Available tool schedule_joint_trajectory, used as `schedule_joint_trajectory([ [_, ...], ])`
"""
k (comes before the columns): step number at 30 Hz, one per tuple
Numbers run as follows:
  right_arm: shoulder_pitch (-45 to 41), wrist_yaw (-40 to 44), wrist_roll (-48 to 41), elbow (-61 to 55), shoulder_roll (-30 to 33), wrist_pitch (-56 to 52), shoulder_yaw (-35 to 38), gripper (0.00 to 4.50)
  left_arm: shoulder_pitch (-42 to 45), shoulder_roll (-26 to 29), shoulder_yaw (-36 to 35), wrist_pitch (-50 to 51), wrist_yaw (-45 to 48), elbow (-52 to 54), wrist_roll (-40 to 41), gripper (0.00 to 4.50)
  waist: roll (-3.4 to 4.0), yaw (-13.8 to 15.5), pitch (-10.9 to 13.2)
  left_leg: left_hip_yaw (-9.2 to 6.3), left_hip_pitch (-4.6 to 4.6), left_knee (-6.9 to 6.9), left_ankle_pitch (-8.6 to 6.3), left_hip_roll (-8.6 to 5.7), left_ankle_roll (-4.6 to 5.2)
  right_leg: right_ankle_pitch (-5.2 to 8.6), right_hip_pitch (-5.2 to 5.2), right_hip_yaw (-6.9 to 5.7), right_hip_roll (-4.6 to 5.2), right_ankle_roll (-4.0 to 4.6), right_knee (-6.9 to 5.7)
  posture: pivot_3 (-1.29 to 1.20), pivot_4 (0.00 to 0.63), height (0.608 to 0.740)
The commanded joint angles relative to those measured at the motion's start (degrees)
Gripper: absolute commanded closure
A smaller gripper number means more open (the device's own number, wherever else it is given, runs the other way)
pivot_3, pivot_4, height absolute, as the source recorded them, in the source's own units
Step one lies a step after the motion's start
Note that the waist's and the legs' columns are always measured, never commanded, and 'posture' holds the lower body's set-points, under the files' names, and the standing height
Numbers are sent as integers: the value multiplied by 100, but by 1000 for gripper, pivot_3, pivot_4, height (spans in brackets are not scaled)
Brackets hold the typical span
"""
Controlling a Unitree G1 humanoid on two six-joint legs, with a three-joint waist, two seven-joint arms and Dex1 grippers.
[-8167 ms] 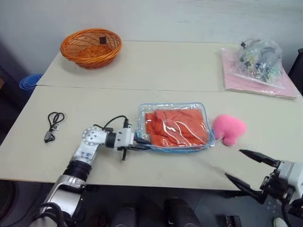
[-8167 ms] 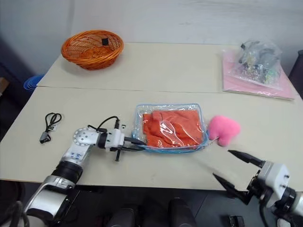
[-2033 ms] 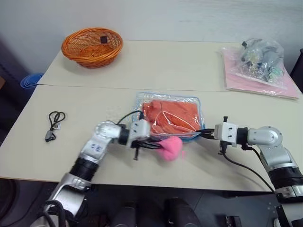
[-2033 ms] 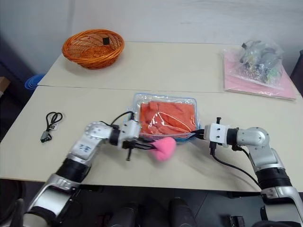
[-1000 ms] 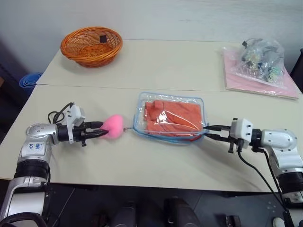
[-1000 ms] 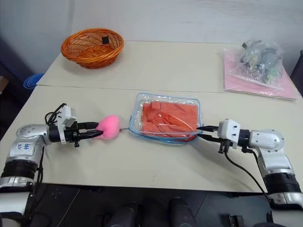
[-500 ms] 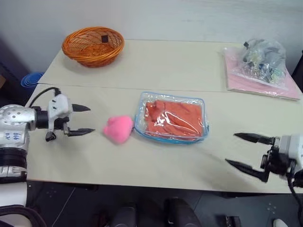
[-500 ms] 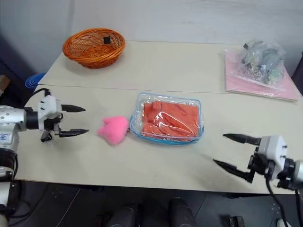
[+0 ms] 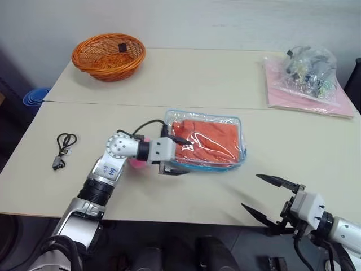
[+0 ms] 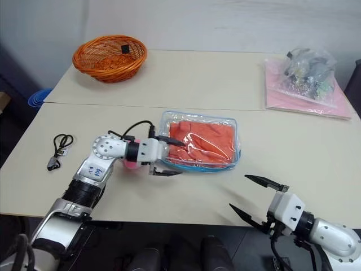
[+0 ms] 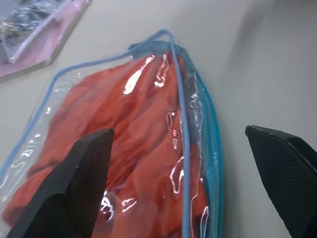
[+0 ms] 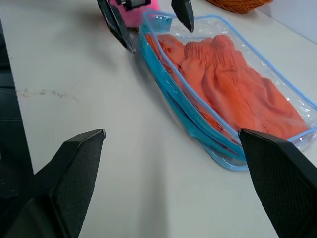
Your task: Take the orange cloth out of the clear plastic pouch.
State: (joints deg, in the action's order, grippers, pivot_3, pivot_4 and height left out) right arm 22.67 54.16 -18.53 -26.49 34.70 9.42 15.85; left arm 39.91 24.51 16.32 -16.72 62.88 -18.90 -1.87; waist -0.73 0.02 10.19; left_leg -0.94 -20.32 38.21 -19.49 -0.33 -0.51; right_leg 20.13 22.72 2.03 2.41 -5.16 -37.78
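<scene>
Your left gripper sits at the left end of the clear plastic pouch, jaws spread wide and holding nothing. One black finger reaches over the pouch's top face, the other lies low at the near edge, so the pouch's end falls between them. From the left wrist view the two fingers straddle the blue-trimmed edge; whether either one actually touches the plastic, you cannot tell.

Your right gripper hangs well apart from the pouch, over the table near its near edge, right of the middle, jaws wide open and empty. Its fingers point back toward the pouch across bare tabletop.

The orange cloth is inside the pouch, folded and wrinkled, filling most of it. The pouch lies flat near the middle of the table, and the cloth shows plainly through the clear wall in the right wrist view.

The pink plush is just behind your left wrist, mostly hidden by it, close to the pouch's left end.

Farther out: a black cable lies coiled toward the left edge. An orange wicker basket stands at the far left. A clear bag of small items rests on a pink sheet at the far right.
</scene>
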Motion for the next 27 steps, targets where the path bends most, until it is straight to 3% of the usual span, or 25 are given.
schedule_joint_trajectory([
  [1,-66,-203,37,-234,-50,134,-36,0,245,-170,20,-103,-263,-126,-100,900,0,9,0,0,0,0,0,0,0,0,-1,0,0,0,1,0,150,740],
  [12,-132,-498,73,-269,-56,84,-262,0,353,-142,13,39,17,-420,66,4451,0,6,0,-2,-1,1,1,0,-1,0,-2,-2,2,0,2,0,150,740],
  [22,-529,-761,-13,-662,-84,-395,-800,0,407,-598,-501,1548,-85,-154,985,4480,0,6,0,-5,-2,4,1,0,-1,0,-3,-5,3,0,1,0,150,740],
  [27,-950,-953,355,-684,-44,-794,-1304,0,603,-770,-791,2182,-327,-42,1268,4480,0,1,0,-7,-2,5,2,0,-3,0,-2,-7,2,0,0,0,150,740],
])
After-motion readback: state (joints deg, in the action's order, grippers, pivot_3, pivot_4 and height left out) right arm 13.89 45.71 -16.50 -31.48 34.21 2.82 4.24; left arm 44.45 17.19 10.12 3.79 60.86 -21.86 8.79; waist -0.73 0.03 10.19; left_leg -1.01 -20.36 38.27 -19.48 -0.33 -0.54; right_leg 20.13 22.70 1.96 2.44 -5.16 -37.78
